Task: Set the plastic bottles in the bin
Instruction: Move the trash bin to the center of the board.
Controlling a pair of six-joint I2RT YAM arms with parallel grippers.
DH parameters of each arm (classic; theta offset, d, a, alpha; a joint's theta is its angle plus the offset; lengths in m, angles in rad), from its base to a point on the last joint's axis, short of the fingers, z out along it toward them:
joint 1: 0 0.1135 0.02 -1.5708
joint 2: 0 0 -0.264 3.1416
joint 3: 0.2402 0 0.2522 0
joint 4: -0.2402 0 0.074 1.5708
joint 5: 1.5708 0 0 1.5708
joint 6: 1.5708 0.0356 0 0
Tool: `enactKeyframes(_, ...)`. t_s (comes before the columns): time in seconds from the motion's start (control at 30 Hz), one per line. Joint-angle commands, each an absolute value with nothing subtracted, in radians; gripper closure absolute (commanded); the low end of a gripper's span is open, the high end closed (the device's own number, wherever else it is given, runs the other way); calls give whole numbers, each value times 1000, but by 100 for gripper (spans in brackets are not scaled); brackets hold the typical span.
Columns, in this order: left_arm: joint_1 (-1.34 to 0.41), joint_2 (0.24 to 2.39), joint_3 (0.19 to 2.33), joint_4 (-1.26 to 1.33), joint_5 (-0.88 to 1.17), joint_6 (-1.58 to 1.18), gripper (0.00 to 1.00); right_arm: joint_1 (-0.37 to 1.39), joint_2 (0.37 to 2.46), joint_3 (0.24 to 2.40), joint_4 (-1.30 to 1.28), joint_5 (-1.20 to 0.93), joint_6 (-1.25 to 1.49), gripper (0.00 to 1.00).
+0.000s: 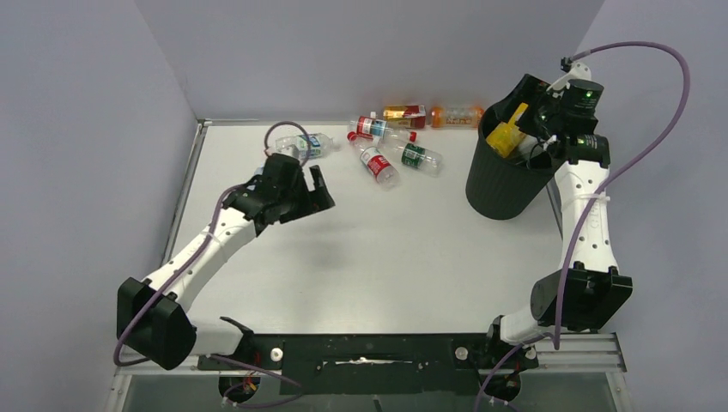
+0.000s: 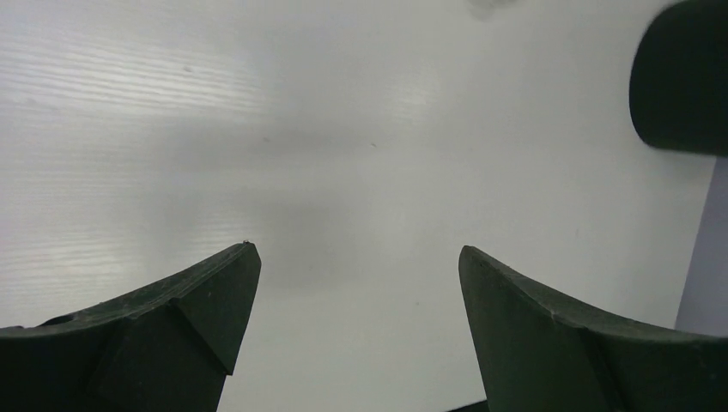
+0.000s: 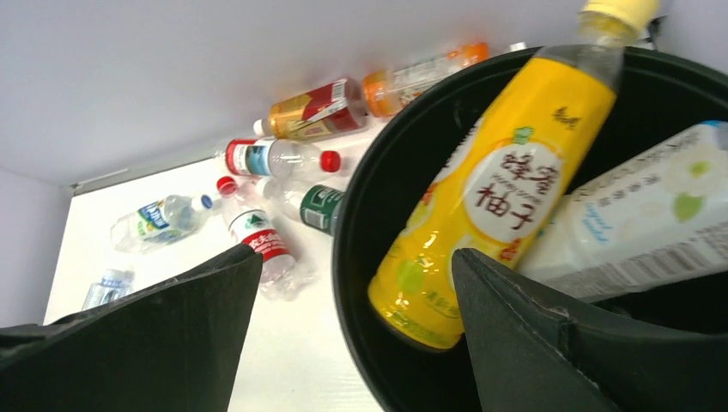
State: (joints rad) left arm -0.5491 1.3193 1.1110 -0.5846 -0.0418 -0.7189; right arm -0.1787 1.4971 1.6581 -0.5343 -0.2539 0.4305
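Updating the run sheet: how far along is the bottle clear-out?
Done: a yellow bottle and a white-labelled bottle lie in the bin. In hand: nothing; the right pincer is open above the bin, the left pincer open over the table. Left: at least six bottles lie near the table's far edge.

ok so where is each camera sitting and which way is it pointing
Top external: fixed above and behind the arms, looking down on the table; left arm and right arm show whole.
Left wrist: on the left arm, facing bare table; left tool open at the bottom edge.
Right wrist: on the right arm, looking into the bin at a yellow bottle; right tool open below.
Shared: top and right wrist both show bin, yellow bottle and bottles lying on the table.
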Motion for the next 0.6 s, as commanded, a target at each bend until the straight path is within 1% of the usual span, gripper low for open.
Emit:
enactKeyframes(0.0,-361,1324,1181,-575,-11,-647,13,-151,1483,1687,-526,-284,418,16)
enactKeyframes(0.2,-156,1384,1225,-559,-17,-560,12,-122,1470,1688,-551,-273,402,16)
enactKeyframes(0.37,-47,1435,1242,-547,-16,-496,13,-98,1490,1718,-597,-242,367,16)
enactKeyframes(0.57,80,1454,1214,-520,-1,-437,12,-87,1508,1713,-629,-222,313,18)
